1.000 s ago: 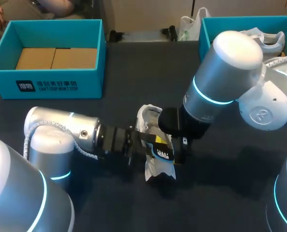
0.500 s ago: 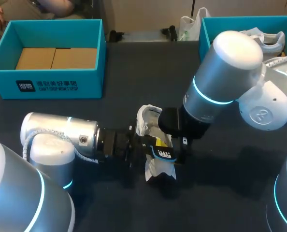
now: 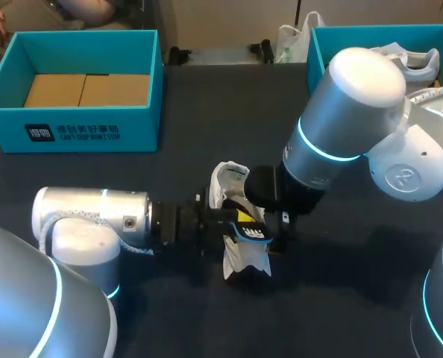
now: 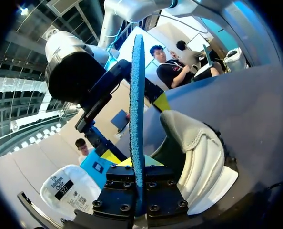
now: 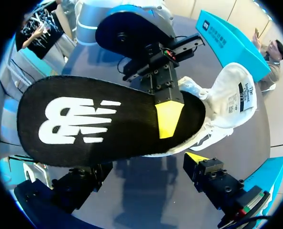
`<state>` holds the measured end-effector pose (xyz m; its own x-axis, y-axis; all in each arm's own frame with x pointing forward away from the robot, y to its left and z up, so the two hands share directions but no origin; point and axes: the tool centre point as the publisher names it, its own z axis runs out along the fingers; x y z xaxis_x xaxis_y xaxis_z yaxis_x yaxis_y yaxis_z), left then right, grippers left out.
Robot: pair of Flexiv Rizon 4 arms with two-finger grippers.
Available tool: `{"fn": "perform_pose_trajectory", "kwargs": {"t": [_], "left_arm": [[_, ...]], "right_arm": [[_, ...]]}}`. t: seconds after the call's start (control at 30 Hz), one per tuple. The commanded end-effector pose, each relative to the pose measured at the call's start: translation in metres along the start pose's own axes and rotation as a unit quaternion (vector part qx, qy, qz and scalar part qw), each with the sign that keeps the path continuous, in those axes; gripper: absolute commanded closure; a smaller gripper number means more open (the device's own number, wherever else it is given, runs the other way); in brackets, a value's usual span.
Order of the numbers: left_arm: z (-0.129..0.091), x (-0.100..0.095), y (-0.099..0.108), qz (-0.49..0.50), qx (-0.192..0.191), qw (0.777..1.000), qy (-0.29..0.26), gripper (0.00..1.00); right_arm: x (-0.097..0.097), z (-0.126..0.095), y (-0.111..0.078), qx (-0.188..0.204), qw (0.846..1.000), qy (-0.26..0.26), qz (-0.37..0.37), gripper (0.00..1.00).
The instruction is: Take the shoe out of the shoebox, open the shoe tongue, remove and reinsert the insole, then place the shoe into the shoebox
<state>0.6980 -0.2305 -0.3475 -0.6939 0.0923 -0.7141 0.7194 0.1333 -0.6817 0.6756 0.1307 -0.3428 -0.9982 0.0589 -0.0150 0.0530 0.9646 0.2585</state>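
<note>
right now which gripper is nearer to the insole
Left. The left gripper is shut on the insole, one yellow tip flat on its printed face. The right gripper is open, the insole ahead of its fingers, apparently untouched.

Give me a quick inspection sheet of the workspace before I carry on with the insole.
Surface: dark table, with the shoe resting at its middle.
Job's things: white shoe out of its box; insole out of the shoe, held close by it; shoebox at far left, open, only cardboard inside.
Clutter: second teal box at far right, white shoes in it.
Grippers: left gripper shut on the insole; right gripper at the shoe, open and empty.
Cables: ribbed hose runs along the left arm, apart from the shoe.
Surroundings: nothing seen reaching over the table.
</note>
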Motion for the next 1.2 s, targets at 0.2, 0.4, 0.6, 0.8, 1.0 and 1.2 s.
{"fn": "perform_pose_trajectory", "kwargs": {"t": [0.2,0.4,0.6,0.8,1.0,1.2], "left_arm": [[0.008,-0.005,0.012,-0.010,-0.032,0.999,0.003,1.00],[0.002,-0.004,0.008,-0.017,-0.037,0.999,0.004,1.00],[-0.003,-0.005,-0.009,-0.021,-0.017,1.000,-0.002,0.87],[-0.002,-0.005,-0.024,-0.011,-0.008,1.000,-0.003,0.85],[0.002,-0.001,-0.030,-0.005,-0.007,1.000,0.002,0.84],[0.006,0.003,-0.030,0.010,-0.008,1.000,0.006,1.00]], "right_arm": [[0.001,0.001,0.001,0.001,1.000,-0.002,0.001,0.00],[0.001,0.001,0.001,0.001,1.000,-0.002,0.001,0.00],[0.001,0.001,0.001,0.001,1.000,-0.002,0.001,0.00],[0.001,0.001,0.001,0.001,1.000,-0.002,0.001,0.00],[0.001,0.001,0.001,0.001,1.000,-0.002,0.001,0.00],[0.001,0.001,0.001,0.001,1.000,-0.002,0.001,0.00]]}}
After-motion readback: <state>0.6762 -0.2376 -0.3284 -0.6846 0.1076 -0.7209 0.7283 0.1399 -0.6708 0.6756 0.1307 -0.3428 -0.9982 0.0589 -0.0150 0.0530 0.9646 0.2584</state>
